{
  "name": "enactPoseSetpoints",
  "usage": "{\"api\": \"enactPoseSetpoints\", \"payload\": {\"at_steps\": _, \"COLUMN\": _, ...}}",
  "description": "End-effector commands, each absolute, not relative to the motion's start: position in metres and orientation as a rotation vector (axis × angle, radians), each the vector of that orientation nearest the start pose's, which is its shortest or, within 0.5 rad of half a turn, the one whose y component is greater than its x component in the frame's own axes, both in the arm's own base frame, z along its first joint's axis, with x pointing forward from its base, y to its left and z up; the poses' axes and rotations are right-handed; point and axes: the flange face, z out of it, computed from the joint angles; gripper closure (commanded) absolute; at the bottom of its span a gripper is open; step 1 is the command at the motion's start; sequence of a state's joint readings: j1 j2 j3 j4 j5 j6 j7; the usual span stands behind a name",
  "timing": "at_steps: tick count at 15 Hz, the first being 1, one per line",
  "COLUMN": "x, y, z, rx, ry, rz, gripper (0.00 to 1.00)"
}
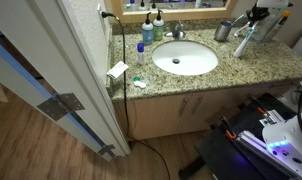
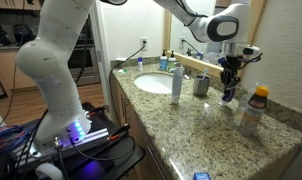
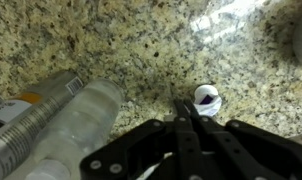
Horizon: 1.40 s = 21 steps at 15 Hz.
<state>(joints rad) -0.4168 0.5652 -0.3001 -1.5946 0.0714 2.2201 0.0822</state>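
My gripper (image 3: 185,104) is shut, its two black fingers nearly closed on the flat end of a purple-and-white tube. It hangs low over the speckled granite counter (image 3: 101,40). Just beyond the fingertips, slightly to the right, shows the white cap end of the held tube. In an exterior view the gripper (image 2: 228,90) points down at the counter right of the sink (image 2: 154,83), with the tube hanging from it.
A clear plastic bottle (image 3: 76,125) and a grey can (image 3: 31,118) stand close on the left in the wrist view. A metal cup (image 2: 201,85), an orange-capped bottle (image 2: 176,82) and a clear bottle (image 2: 253,110) surround the gripper. The wall runs behind.
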Motion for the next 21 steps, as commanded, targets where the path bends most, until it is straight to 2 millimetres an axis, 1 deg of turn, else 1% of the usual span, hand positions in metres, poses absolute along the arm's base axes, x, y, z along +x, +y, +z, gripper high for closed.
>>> {"api": "enactPoseSetpoints", "payload": {"at_steps": 1, "x": 0.539, "y": -0.437, "z": 0.326, "rx": -3.027, "ry": 1.254, "rz": -0.081, "gripper": 0.70}}
{"api": "enactPoseSetpoints", "payload": {"at_steps": 2, "x": 0.536, "y": -0.439, "z": 0.336, "rx": -3.035, "ry": 1.256, "rz": -0.109, "gripper": 0.65}}
{"api": "enactPoseSetpoints", "payload": {"at_steps": 3, "x": 0.534, "y": -0.440, "z": 0.343, "rx": -3.041, "ry": 1.251, "rz": -0.130, "gripper": 0.57}}
{"api": "enactPoseSetpoints", "payload": {"at_steps": 6, "x": 0.527, "y": -0.444, "z": 0.376, "rx": -3.068, "ry": 1.249, "rz": -0.221, "gripper": 0.38}}
{"api": "enactPoseSetpoints", "payload": {"at_steps": 9, "x": 0.519, "y": -0.446, "z": 0.421, "rx": -3.098, "ry": 1.230, "rz": -0.339, "gripper": 0.16}}
{"api": "enactPoseSetpoints", "payload": {"at_steps": 10, "x": 0.515, "y": -0.444, "z": 0.438, "rx": -3.104, "ry": 1.194, "rz": -0.364, "gripper": 0.09}}
{"api": "enactPoseSetpoints", "payload": {"at_steps": 11, "x": 0.512, "y": -0.440, "z": 0.454, "rx": -3.112, "ry": 1.123, "rz": -0.390, "gripper": 0.02}}
{"api": "enactPoseSetpoints", "payload": {"at_steps": 12, "x": 0.508, "y": -0.435, "z": 0.471, "rx": -3.123, "ry": 1.040, "rz": -0.435, "gripper": 0.00}}
{"api": "enactPoseSetpoints", "payload": {"at_steps": 14, "x": 0.504, "y": -0.420, "z": 0.501, "rx": -3.152, "ry": 0.847, "rz": -0.484, "gripper": 0.00}}
{"api": "enactPoseSetpoints", "payload": {"at_steps": 17, "x": 0.502, "y": -0.398, "z": 0.537, "rx": -3.200, "ry": 0.573, "rz": -0.490, "gripper": 0.00}}
{"api": "enactPoseSetpoints", "payload": {"at_steps": 18, "x": 0.505, "y": -0.387, "z": 0.547, "rx": -3.220, "ry": 0.486, "rz": -0.470, "gripper": 0.00}}
{"api": "enactPoseSetpoints", "payload": {"at_steps": 20, "x": 0.523, "y": -0.357, "z": 0.556, "rx": -3.244, "ry": 0.331, "rz": -0.393, "gripper": 0.00}}
{"api": "enactPoseSetpoints", "payload": {"at_steps": 21, "x": 0.531, "y": -0.343, "z": 0.553, "rx": -3.258, "ry": 0.294, "rz": -0.299, "gripper": 0.00}}
